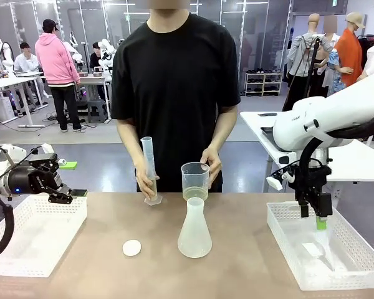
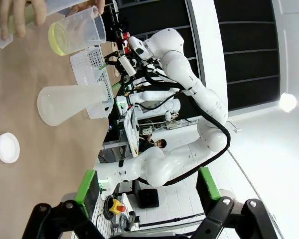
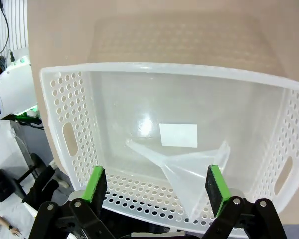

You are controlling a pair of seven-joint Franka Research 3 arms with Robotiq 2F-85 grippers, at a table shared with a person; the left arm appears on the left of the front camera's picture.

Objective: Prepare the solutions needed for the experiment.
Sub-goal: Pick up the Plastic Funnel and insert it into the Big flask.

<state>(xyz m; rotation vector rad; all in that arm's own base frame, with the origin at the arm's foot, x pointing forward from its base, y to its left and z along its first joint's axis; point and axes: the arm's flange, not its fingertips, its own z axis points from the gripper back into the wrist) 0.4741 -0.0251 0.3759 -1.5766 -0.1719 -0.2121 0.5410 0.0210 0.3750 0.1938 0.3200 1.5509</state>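
At the far side of the worktop (image 1: 249, 249) a person holds a clear beaker (image 1: 195, 177) in one hand (image 1: 210, 163), just behind the frosted conical flask (image 1: 194, 232). The solutions (image 1: 195, 194) lie as a shallow pale yellow layer in the bottom of that beaker. The person's other hand (image 1: 146, 184) grips a graduated cylinder (image 1: 148, 163), tilted with its base on the worktop just beside the beaker. A small white round cap (image 1: 131, 248) lies near the flask. The left end effector (image 1: 70, 195) hangs over the far rim of the left basket (image 1: 31, 240), its 2 fingers spread wide with nothing between them. The right end effector (image 1: 321, 222) points down into the right basket (image 1: 355, 274), fingers parted, above a clear funnel (image 3: 189, 172) lying on its side on the basket floor.
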